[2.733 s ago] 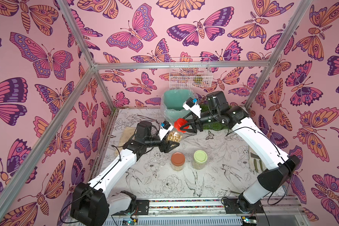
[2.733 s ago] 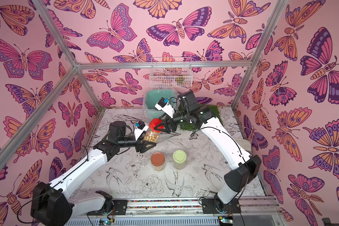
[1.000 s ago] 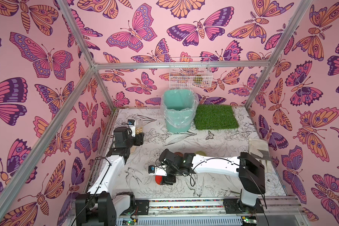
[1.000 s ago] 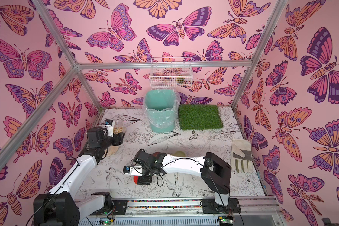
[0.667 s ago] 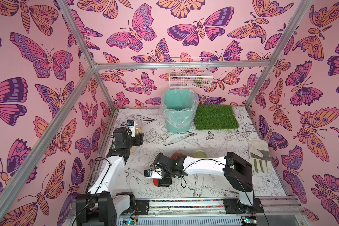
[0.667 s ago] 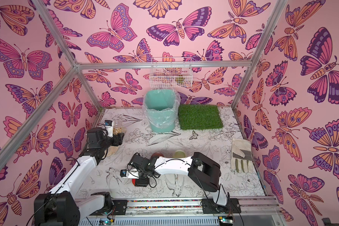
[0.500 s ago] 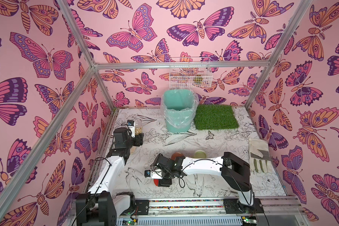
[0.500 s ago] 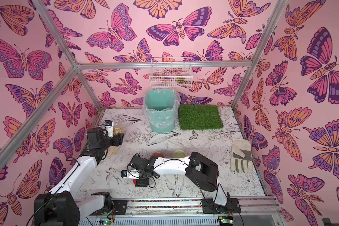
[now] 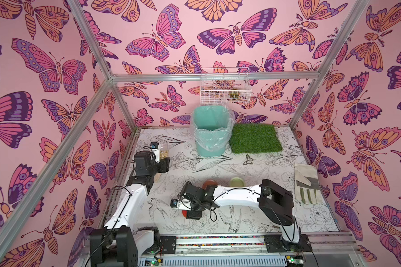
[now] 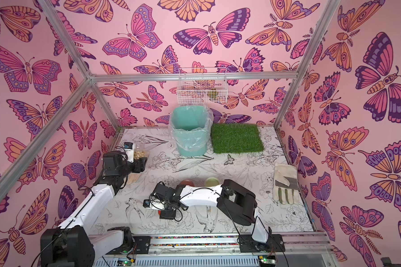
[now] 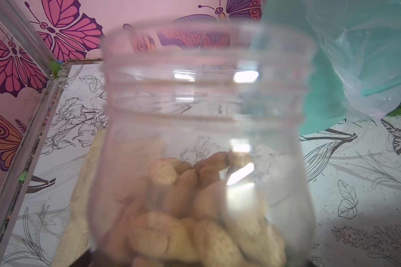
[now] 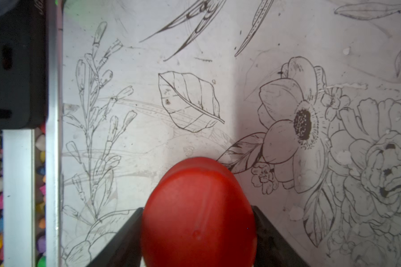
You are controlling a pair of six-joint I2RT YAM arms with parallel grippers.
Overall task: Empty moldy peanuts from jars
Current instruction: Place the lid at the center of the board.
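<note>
Both arms have left the bin: right gripper clamps the red lid near the tabletop's front edge, left gripper grips the open jar of moldy peanuts at its left edge; any tilt there could spill them.

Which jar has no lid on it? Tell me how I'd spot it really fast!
Find the big teal bin at the back of the table, then look left of it, a bit nearer the robot, where the left pincer grips a clear jar. Unlike the brown-lidded jar and the green-lidded jar mid-table, it has no lid, and peanuts show inside.
</note>
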